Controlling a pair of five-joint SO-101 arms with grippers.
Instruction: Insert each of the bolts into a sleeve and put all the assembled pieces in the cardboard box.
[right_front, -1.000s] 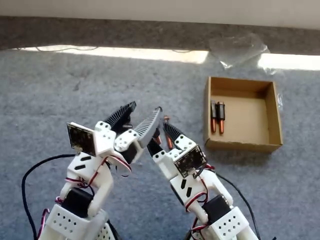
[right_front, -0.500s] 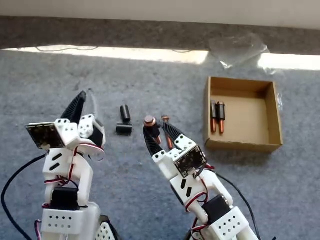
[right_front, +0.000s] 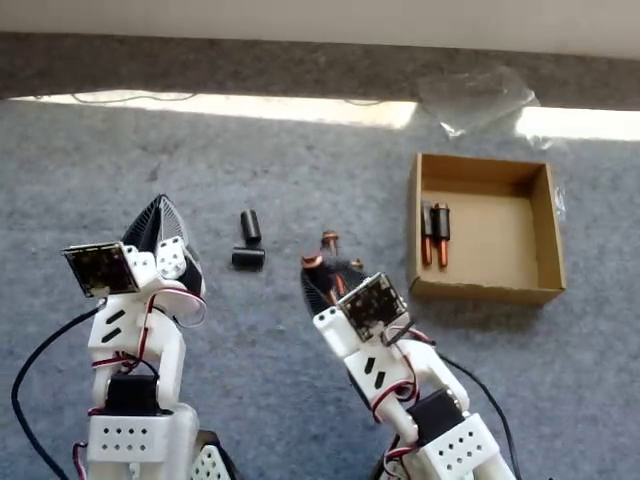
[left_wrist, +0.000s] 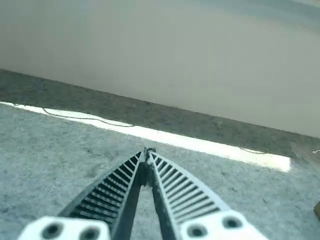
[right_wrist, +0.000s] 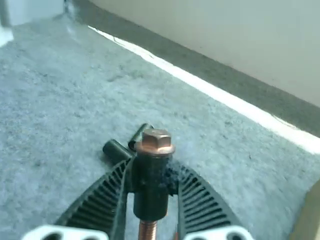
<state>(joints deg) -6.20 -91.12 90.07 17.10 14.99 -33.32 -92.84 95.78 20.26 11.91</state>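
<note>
My right gripper (right_wrist: 152, 172) is shut on a black sleeve (right_wrist: 149, 185) with a copper bolt (right_wrist: 156, 141) through it, hex head up. From above, this right gripper (right_front: 318, 272) is just left of the cardboard box (right_front: 480, 292). Two assembled pieces (right_front: 434, 236) lie inside the box along its left wall. Two loose black sleeves (right_front: 249, 241) rest on the carpet between the arms, and they lie beyond the held piece as sleeves (right_wrist: 122, 145). A loose bolt (right_front: 329, 240) lies just past the right gripper. My left gripper (left_wrist: 148, 152) is shut on nothing, to the left of the sleeves as the left gripper (right_front: 160, 212).
Grey carpet covers the work area, with a bright strip and a wall along the far edge. A crumpled clear plastic bag (right_front: 480, 98) lies behind the box. A thin cable (left_wrist: 80, 117) runs along the far strip.
The left arm swung away from the right gripper to the left, uncovering the two loose sleeves, and its fingers closed. The right gripper drew back slightly with the sleeved bolt.
</note>
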